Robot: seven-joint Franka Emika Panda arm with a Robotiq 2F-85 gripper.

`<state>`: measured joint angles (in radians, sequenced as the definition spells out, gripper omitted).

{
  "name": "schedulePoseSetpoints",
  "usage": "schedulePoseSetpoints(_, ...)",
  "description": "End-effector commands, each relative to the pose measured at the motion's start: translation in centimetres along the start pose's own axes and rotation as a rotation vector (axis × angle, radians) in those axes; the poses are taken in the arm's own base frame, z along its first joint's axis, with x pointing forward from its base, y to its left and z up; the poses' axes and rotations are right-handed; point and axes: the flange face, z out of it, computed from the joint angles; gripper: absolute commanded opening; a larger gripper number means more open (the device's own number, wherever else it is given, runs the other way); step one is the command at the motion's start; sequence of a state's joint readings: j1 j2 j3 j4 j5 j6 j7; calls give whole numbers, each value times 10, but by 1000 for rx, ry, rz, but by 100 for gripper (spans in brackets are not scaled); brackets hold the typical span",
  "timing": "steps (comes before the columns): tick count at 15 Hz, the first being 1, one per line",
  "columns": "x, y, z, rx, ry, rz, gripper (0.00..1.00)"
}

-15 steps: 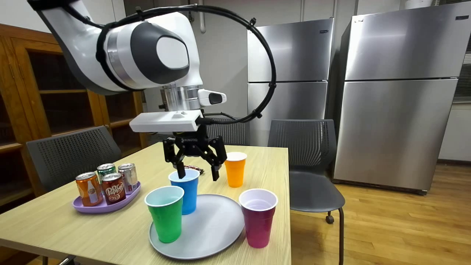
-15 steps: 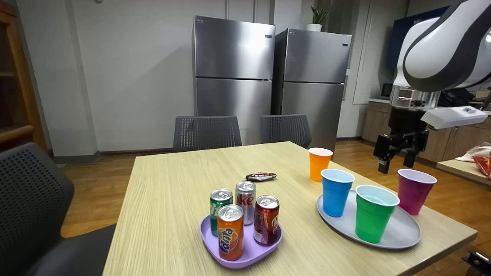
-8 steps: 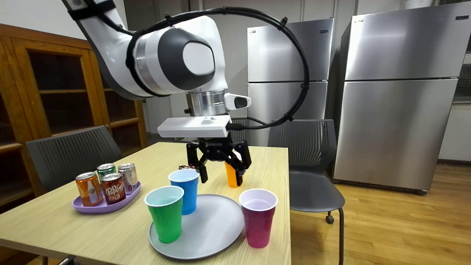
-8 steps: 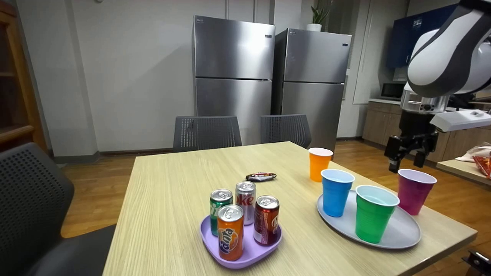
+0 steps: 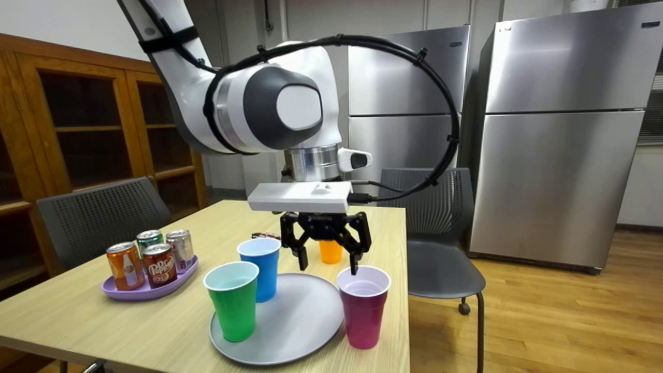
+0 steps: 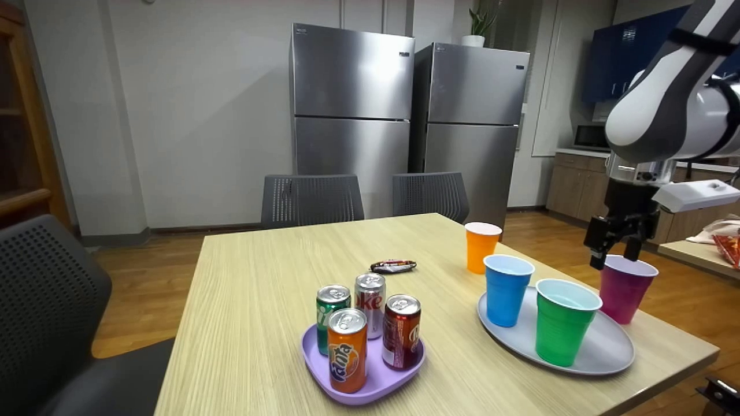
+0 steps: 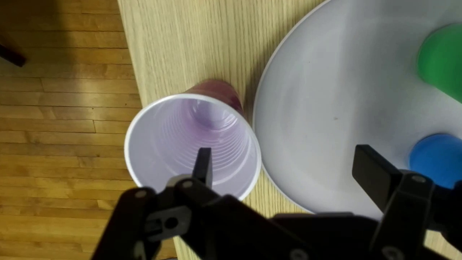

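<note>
At the left of the table (image 5: 77, 321), a purple tray (image 5: 142, 295) carries four cans (image 5: 160, 267). Next, a green cup (image 5: 234, 308) stands on the near left part of a gray plate (image 5: 300, 321), a blue cup (image 5: 266, 274) on its far left part. The gripper (image 5: 328, 267) hangs to their right, jaws spread wide; an orange cup (image 5: 330, 253) stands farther back on the table. The pink cup (image 5: 364, 318) is upright just right of the plate; one finger (image 7: 204, 168) overlaps its mouth in the wrist view, but I cannot tell whether they touch. Farther right stands a chair (image 5: 440, 274).
</note>
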<state>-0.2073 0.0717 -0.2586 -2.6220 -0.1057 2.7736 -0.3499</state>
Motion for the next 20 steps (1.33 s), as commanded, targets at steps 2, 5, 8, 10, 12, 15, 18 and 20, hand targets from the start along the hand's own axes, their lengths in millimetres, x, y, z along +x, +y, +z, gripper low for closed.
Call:
schedulePoseSetpoints(2, 4, 16, 11, 11, 14, -28, 100)
schedulePoseSetpoints(5, 3, 23, 15, 14, 7, -36, 100)
schedulePoseSetpoints(8, 1, 26, 15, 8, 11, -50, 74)
schedulePoseSetpoints(10, 1, 27, 15, 7, 13, -56, 58)
schedulePoseSetpoints(12, 0, 28, 16, 5, 14, -61, 42)
schedulePoseSetpoints(15, 0, 29, 17, 0, 14, -60, 20)
schedulePoseSetpoints(18, 0, 31, 17, -3, 13, -60, 0)
schedulePoseSetpoints(20, -1, 31, 17, -6, 13, -61, 0)
